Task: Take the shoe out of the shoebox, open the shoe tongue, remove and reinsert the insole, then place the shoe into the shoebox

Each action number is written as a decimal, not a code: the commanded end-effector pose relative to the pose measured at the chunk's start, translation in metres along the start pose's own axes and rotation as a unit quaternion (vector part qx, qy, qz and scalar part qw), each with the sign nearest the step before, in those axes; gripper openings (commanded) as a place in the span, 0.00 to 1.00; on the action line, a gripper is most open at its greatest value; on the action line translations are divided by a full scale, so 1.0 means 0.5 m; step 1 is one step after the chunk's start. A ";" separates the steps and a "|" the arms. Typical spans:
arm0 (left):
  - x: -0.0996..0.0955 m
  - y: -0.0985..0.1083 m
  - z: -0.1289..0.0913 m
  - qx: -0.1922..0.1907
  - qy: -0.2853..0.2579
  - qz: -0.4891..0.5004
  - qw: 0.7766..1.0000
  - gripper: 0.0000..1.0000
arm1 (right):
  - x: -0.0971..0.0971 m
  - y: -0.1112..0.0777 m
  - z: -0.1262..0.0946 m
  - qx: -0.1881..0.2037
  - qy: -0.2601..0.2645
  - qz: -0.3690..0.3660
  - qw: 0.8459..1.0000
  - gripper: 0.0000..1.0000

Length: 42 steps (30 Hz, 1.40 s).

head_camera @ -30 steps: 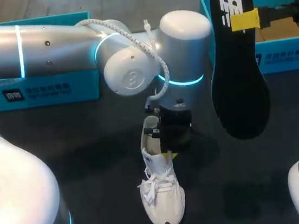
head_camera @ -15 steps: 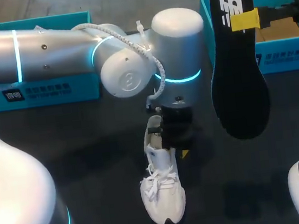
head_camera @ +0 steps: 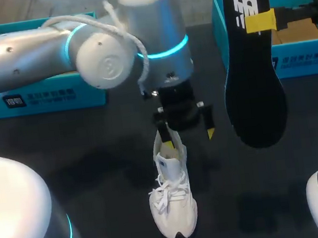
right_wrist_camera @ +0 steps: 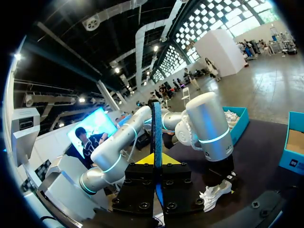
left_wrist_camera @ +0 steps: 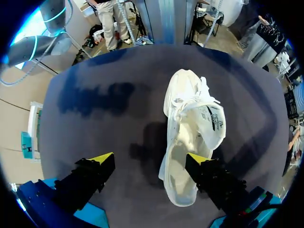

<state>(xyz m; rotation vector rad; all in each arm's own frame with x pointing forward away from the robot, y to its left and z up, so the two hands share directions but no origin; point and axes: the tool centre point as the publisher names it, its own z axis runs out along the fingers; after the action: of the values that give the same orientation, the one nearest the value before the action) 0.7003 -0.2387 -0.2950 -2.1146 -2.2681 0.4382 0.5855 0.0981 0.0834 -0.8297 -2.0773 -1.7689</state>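
Left fingers now spread apart over shoe heel.

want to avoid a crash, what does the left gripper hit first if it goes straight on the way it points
Probably the white shoe: one finger of the open left gripper sits over its heel opening, while the other points at bare table. Depth is hard to judge.
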 end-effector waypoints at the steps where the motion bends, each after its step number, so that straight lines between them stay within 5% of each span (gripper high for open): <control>1: 0.036 0.003 -0.052 0.002 -0.102 -0.004 0.995 1.00 | -0.002 0.008 0.005 0.004 0.000 0.001 1.000 0.00; 12: 0.062 0.023 -0.137 0.032 -0.293 0.003 0.955 1.00 | -0.002 0.008 0.005 0.004 0.000 0.001 1.000 0.00; 24: 0.062 0.037 -0.204 0.034 -0.431 0.017 0.902 1.00 | -0.002 0.008 0.005 0.004 0.000 0.001 1.000 0.00; 42: 0.061 0.067 -0.281 0.036 -0.546 0.056 0.835 1.00 | -0.002 0.008 0.005 0.004 0.000 0.001 1.000 0.00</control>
<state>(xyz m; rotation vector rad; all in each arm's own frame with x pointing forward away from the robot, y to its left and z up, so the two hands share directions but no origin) 0.7560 -0.1841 -0.1697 -2.2651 -2.4077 1.9030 0.5855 0.0980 0.0834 -0.8297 -2.0774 -1.7690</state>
